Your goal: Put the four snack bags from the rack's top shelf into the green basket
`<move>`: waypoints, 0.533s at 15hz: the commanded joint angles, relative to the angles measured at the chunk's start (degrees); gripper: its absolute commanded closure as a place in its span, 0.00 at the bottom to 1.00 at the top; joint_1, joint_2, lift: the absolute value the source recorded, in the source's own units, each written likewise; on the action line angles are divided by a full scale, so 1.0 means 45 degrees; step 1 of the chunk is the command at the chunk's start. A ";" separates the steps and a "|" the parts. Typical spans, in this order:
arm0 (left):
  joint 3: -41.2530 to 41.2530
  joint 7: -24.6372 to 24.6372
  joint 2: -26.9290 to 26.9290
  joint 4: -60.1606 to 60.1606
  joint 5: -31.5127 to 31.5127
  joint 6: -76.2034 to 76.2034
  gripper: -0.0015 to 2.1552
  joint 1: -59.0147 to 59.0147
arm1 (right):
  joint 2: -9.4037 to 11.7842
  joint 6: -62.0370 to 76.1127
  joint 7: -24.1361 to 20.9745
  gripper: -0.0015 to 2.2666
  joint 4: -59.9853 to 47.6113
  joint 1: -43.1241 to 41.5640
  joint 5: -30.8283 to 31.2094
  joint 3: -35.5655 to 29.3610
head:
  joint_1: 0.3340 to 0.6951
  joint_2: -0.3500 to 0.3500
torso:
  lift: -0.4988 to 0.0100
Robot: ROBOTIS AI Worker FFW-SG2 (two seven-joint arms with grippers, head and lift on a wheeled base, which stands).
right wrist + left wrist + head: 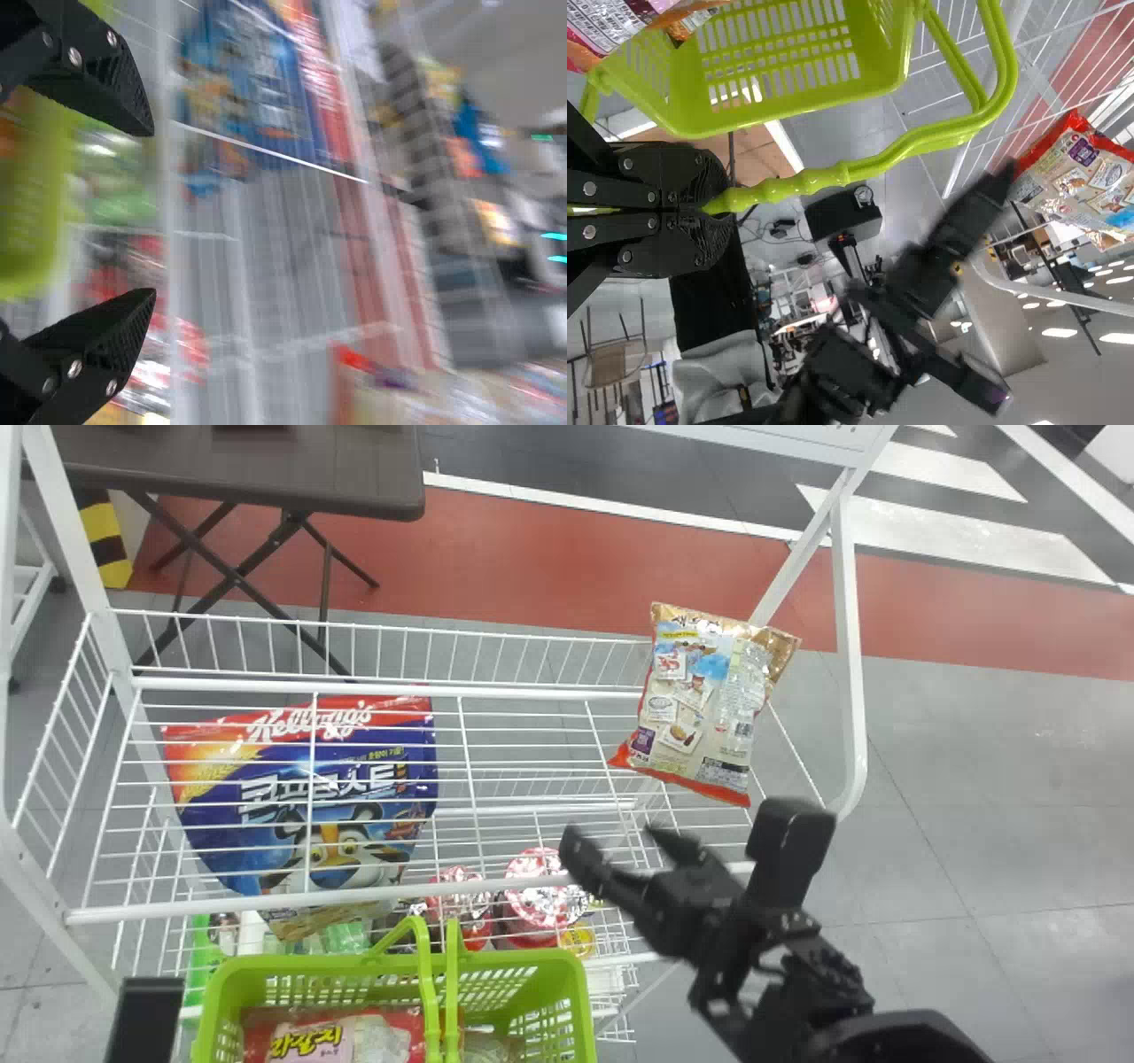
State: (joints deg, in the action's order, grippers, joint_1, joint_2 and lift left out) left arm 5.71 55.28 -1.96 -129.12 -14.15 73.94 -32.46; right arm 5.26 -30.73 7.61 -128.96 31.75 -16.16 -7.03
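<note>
Nearest, the left arm is seen beside the green basket, at its left. The basket's handle is gripped by the left end effector, whose fingers are clamped on it. In the basket, a red snack bag with a pink panel can be made out, and to its right a paler packet is partly hidden by the wall and the handles.

To the right of the basket and a little beyond it, the right end effector is held over the front right part of the rack's top shelf. Its fingers are spread apart, with nothing gripped between them.

Under the left of the top shelf, a large blue snack bag with a red upper band is laid. At the rear right corner, a beige snack bag with a red lower edge is set tilted, just beyond the right end effector and apart from it.

Through the wires, red-and-white containers are seen on a lower level, behind the basket.

Farther off, behind the rack, a dark folding table is placed at the left, with a yellow-and-black striped post by its legs. The floor there is crossed by a broad red band.
</note>
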 commanded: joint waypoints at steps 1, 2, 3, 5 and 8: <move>0.0001 0.0001 -0.0053 -0.0037 -0.0001 0.0005 0.98 -0.0033 | -0.0016 0.1719 -0.1008 0.03 0.0903 -0.1293 0.1267 0.0468 | 1.00 0.00 | 0.98; -0.0019 0.0001 -0.0092 -0.0037 -0.0001 0.0005 0.98 -0.0033 | -0.0055 0.1758 -0.1809 0.03 0.1372 -0.1938 0.1794 0.0644 | 1.00 0.00 | 0.98; -0.0038 0.0001 -0.0112 -0.0037 -0.0001 0.0005 0.98 -0.0033 | -0.0055 0.1758 -0.2688 0.03 0.1861 -0.2563 0.2458 0.0918 | 1.00 0.00 | 0.98; -0.0078 0.0001 -0.0131 -0.0037 -0.0001 0.0005 0.98 -0.0033 | -0.0114 0.1680 -0.4348 0.03 0.2837 -0.3695 0.3825 0.1289 | 1.00 0.00 | 0.98; -0.0175 -0.0019 -0.0151 -0.0017 -0.0040 0.0005 0.98 0.0006 | -0.0114 0.0508 -0.4953 0.03 0.4204 -0.5102 0.3864 0.0898 | 1.00 0.00 | 0.98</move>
State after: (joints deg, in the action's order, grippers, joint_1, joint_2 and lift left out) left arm 5.10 55.23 -2.62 -129.29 -14.28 73.97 -32.56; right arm 4.75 -25.62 -14.72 -113.19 12.02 1.27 -2.00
